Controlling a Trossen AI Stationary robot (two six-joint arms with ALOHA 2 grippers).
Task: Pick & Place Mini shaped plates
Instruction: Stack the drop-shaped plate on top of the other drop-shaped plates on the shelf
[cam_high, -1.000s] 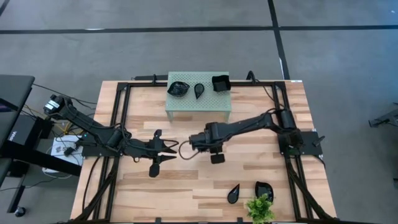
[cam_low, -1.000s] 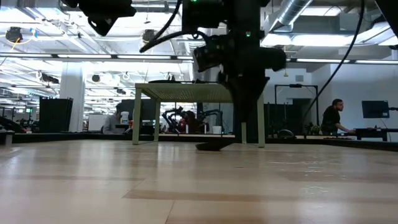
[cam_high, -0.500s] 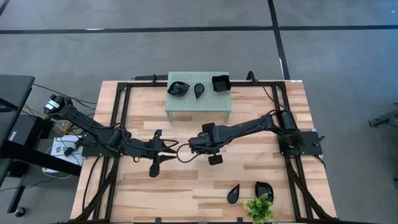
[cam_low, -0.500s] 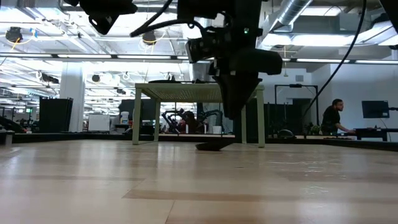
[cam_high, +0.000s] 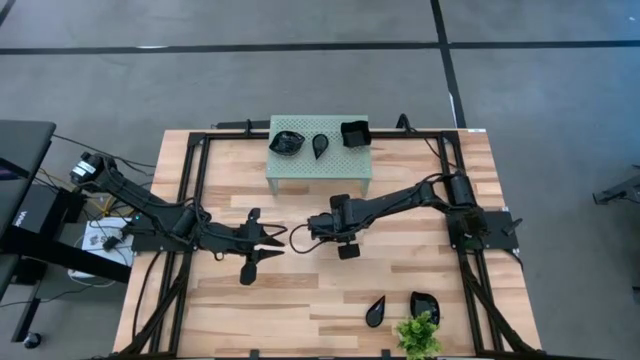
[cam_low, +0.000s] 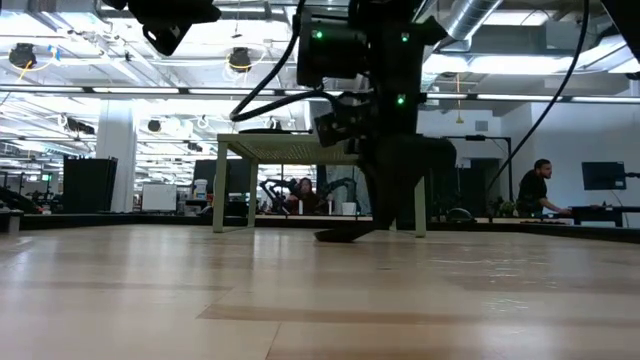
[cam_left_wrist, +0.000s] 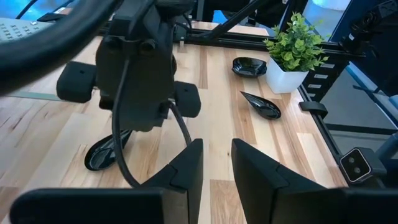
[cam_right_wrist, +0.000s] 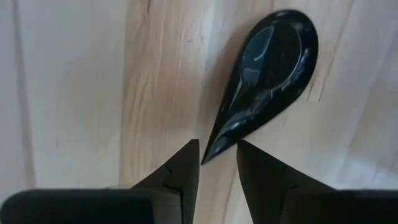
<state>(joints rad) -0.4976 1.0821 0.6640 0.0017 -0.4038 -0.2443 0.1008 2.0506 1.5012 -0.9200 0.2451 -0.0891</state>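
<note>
Pale plank table (cam_high: 300, 300), wood grain running lengthwise, black metal frame round it. Grey floor beyond.

Near edge: small green plant (cam_high: 418, 335) in a white pot. Two plates lie just beside it, apart from each other: a teardrop (cam_high: 375, 311) and a rounded one (cam_high: 424, 307). Both glossy black, bare wood under them.

Mid-table: left gripper (cam_left_wrist: 216, 149) is high over the wood, pointing toward the right arm. Its jaws stand a little apart, nothing between them. Right gripper (cam_right_wrist: 214, 155) points straight down over a third plate (cam_right_wrist: 267, 74). This one is teardrop-shaped, shiny black with pale reflections, shallow, flat on the table. Its pointed tip lies in the narrow gap between the right fingers (cam_right_wrist: 180, 168). Jaws are apart; no contact with the tip visible. From table height the plate shows as a thin dark sliver on the wood.

Far side: pale green perforated stand (cam_high: 320, 172), a flat top on legs. Three black plates sit on it in a row: a wavy-edged round one (cam_high: 287, 142), a small teardrop (cam_high: 320, 146) and a square one (cam_high: 354, 133).
</note>
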